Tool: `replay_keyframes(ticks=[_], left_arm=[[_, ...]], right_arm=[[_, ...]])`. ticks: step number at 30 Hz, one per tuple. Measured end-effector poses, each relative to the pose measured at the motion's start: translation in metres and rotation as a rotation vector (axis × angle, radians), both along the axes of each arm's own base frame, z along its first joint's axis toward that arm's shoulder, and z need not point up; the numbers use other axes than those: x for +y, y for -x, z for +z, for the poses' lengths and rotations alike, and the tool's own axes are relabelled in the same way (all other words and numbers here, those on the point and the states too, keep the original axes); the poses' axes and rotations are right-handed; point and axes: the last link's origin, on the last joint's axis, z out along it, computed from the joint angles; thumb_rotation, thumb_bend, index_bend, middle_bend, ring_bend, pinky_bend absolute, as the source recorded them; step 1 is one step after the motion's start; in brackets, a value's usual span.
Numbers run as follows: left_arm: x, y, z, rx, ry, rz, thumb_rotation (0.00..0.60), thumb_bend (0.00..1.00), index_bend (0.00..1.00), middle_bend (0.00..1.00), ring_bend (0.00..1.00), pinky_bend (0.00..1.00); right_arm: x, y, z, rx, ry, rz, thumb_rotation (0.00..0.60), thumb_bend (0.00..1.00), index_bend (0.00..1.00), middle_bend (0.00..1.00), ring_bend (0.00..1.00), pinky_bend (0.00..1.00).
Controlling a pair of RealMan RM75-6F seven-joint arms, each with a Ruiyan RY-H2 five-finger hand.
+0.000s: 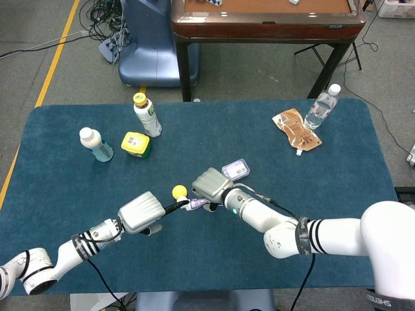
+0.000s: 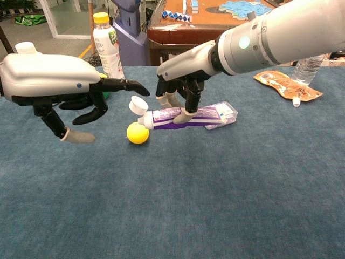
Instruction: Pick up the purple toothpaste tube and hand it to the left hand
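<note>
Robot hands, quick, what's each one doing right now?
Left robot hand: open, fingers spread, holding nothing.
Right robot hand: holding the purple plastic toothpaste tube with its white flip cap open.

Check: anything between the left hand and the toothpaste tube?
Nothing: chest view shows a bare gap from the left hand to the tube. The yellow ball sits just below.

Tight gap between our hands, open cloth nearer us

We see the yellow ball (image 2: 137, 132) directly under the cap of the purple toothpaste tube (image 2: 180, 116) held aloft by our right hand (image 2: 180, 91), just beside our left hand (image 2: 81, 94). A small clear packet (image 1: 235, 170) lies behind. The bottles and green tub (image 1: 136, 144) stand well apart, at the far left of the blue table (image 2: 215, 205).
</note>
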Motion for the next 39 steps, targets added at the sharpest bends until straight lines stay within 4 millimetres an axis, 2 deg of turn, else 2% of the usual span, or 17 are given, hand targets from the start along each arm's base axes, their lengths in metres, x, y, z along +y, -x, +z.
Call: replay_keyframes(ticks=[6,21,33,39], left_arm=[[0.003,0.008,-0.004,0.011,-0.002,0.022,0.600,0.28,0.04,0.75,0.83,0.85],[0.003,0.034,0.006,0.029,-0.028,0.091,0.600,0.28,0.05,0.75,0.82,0.85],[-0.001,0.037,0.006,0.021,-0.028,0.095,0.600,0.28,0.05,0.75,0.81,0.85],[-0.002,0.038,0.009,0.000,-0.048,0.111,0.600,0.28,0.05,0.73,0.77,0.83]], right_arm=[[-0.001,-0.001,0.001,-0.022,0.003,-0.003,0.600,0.82,0.86,0.77,0.66,0.36],[-0.005,-0.004,0.007,-0.068,0.022,0.007,0.600,0.84,0.88,0.78,0.68,0.36],[-0.005,-0.007,0.011,-0.118,0.029,-0.004,0.600,0.84,0.88,0.78,0.69,0.36],[-0.005,-0.004,0.013,-0.141,0.034,-0.023,0.600,0.84,0.88,0.78,0.69,0.36]])
